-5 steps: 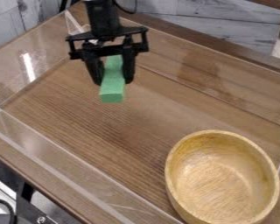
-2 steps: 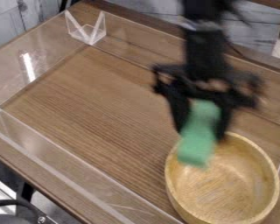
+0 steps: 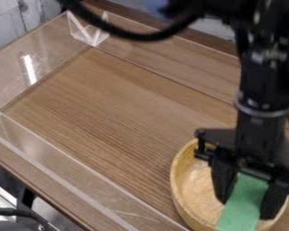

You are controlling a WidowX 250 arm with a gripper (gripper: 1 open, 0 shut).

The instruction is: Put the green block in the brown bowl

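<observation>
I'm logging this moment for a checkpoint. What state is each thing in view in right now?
gripper: pointing down over the bowl, jaws shut on the green block.
green block: held roughly level between the jaws, hanging inside the bowl's outline; whether it touches the bottom cannot be told.
brown bowl: upright on the table, partly hidden by the arm.

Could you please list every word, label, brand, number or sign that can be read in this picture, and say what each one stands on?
None: no readable text shows anywhere.
The gripper, the green block it holds, the brown bowl and the wooden table bear no lettering, label or number.
The clear walls around the table carry only reflections.
</observation>
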